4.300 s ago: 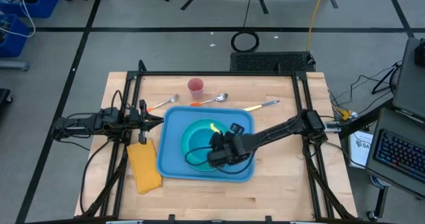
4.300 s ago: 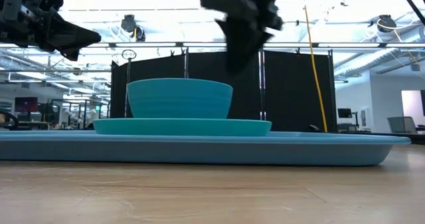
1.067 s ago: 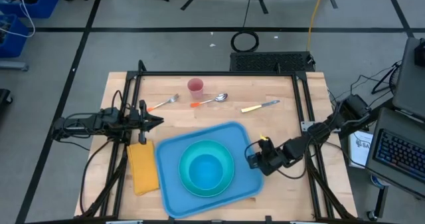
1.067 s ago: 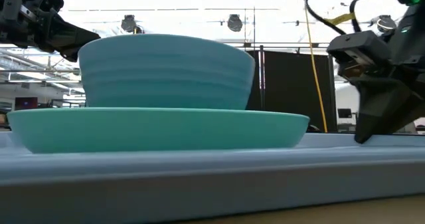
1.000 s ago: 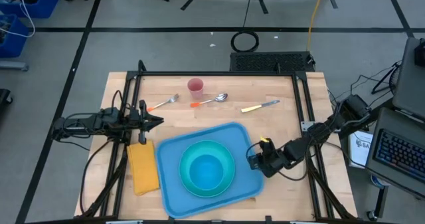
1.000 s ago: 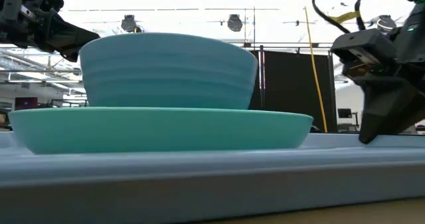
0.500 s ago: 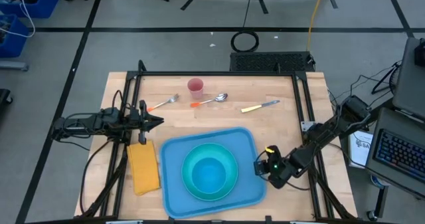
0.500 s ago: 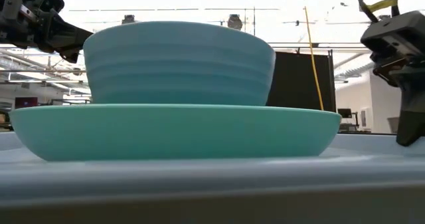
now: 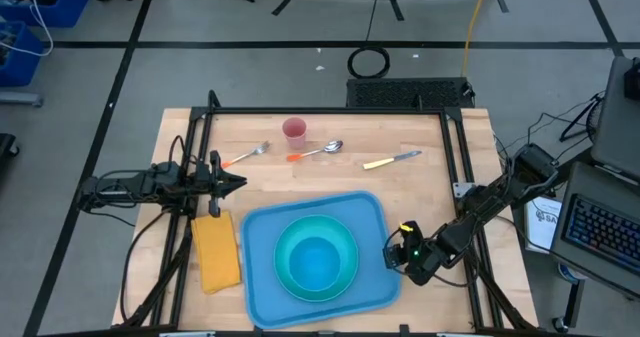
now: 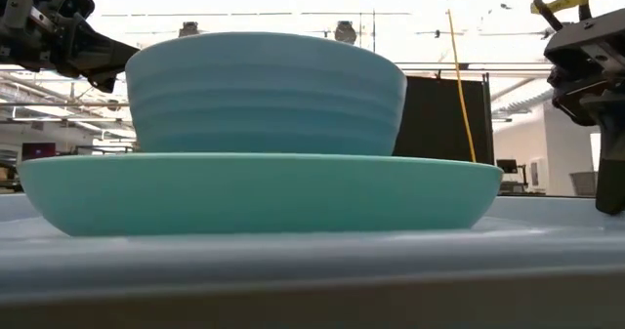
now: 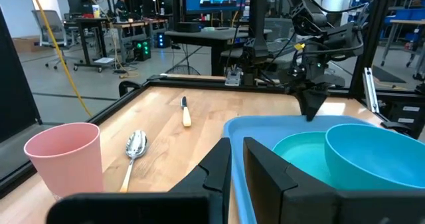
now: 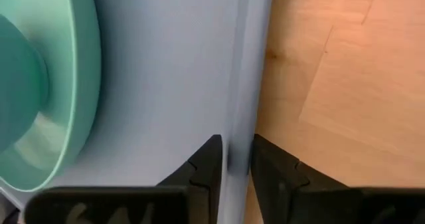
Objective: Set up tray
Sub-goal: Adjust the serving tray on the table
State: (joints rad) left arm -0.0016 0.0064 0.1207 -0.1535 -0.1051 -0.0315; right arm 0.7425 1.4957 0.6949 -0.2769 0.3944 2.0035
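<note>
The blue tray (image 9: pixel 260 227) lies flat on the table's near middle, its sides slanted a little to the table's edges. On it sits a round teal plate (image 9: pixel 281 249), and a teal bowl (image 9: pixel 318 263) stands on the plate. My right gripper (image 9: pixel 397 256) is at the tray's right edge, shut on its rim. My left gripper (image 9: pixel 238 183) is shut and hovers at the table's left side, above the yellow napkin's (image 9: pixel 217 253) far end. The napkin lies flat, left of the tray. My right gripper (image 12: pixel 234 159) pinches the raised rim (image 12: pixel 240 127) on the tray's right side, about midway along it. One finger (image 12: pixel 206 164) stands inside the tray and the other outside. The fingers come from above, pointing down. The tray rests flat on the table.
Along the far side lie a pink cup (image 9: pixel 294 130), a fork (image 9: pixel 246 156), a spoon (image 9: pixel 320 151) and a yellow-handled knife (image 9: pixel 392 160). Bare wood shows right of the tray (image 9: pixel 430 202). The black frame rails (image 9: pixel 455 167) run along the table's sides.
My right gripper has moved toward the table's right and near edges, dragging the tray's right side with it. The tray slid and turned from nearly square with the table to a slanted lie, with the plate and bowl riding on it. It has kept nearly still for the last half second.
</note>
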